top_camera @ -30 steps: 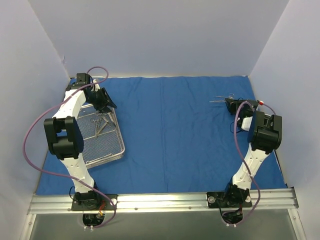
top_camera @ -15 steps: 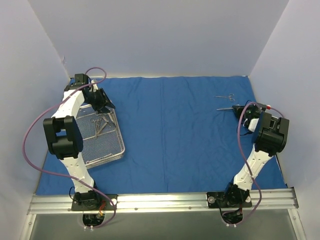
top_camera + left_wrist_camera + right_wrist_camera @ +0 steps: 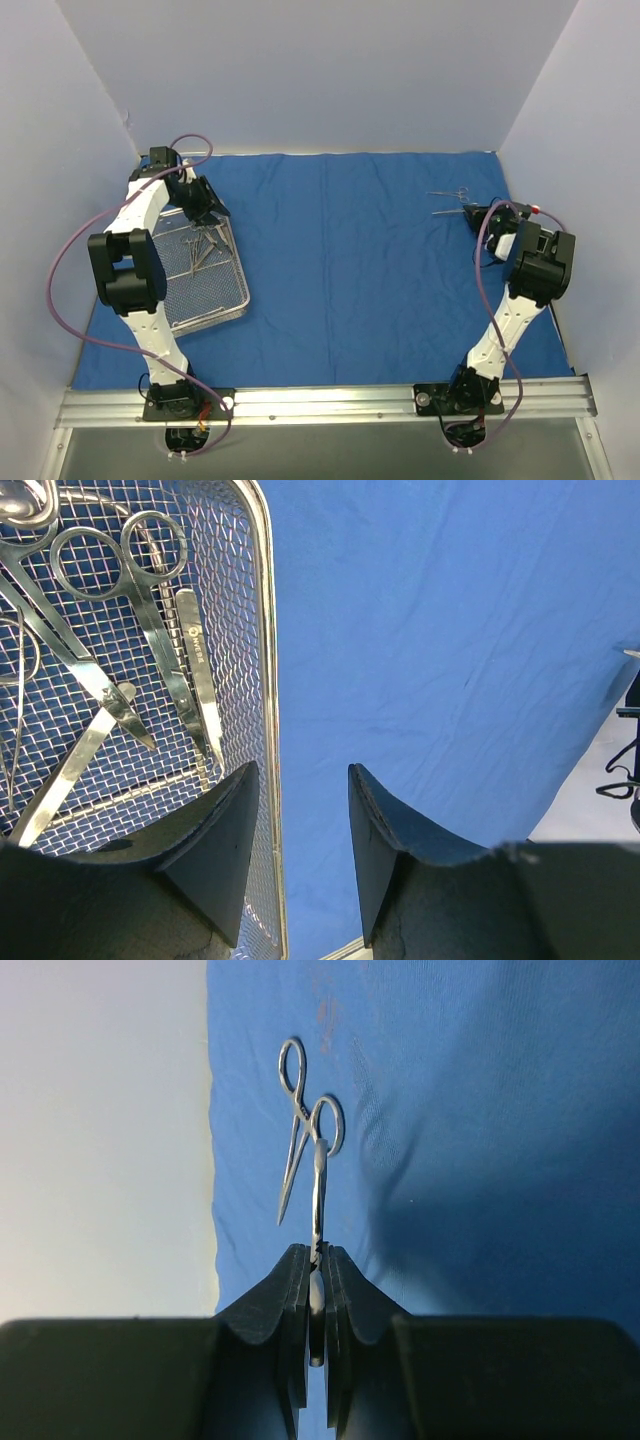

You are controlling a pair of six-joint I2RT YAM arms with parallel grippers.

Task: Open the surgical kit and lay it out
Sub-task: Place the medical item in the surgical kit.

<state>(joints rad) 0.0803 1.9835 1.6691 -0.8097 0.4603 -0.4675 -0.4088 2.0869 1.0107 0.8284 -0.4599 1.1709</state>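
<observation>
The royal-blue cloth wrap (image 3: 340,250) lies spread flat over the table. The silver wire-mesh tray (image 3: 225,300) sits on it at the left and holds several silver scissor-handled instruments (image 3: 203,247), seen close in the left wrist view (image 3: 150,630). My left gripper (image 3: 212,208) is open and empty over the tray's far right rim (image 3: 268,680). My right gripper (image 3: 472,213) is shut on one thin instrument (image 3: 318,1195), held edge-on just above the cloth at the far right. Another instrument (image 3: 449,193) lies on the cloth just beyond it, also in the right wrist view (image 3: 296,1120).
White walls close in the table at the back and both sides. The cloth's right edge (image 3: 212,1160) runs close to the held instrument. A metal rail (image 3: 330,402) with both arm bases lies along the near edge.
My right gripper has swung a little right and toward the near edge with its instrument; one instrument now lies on the cloth behind it. The left arm has barely moved.
</observation>
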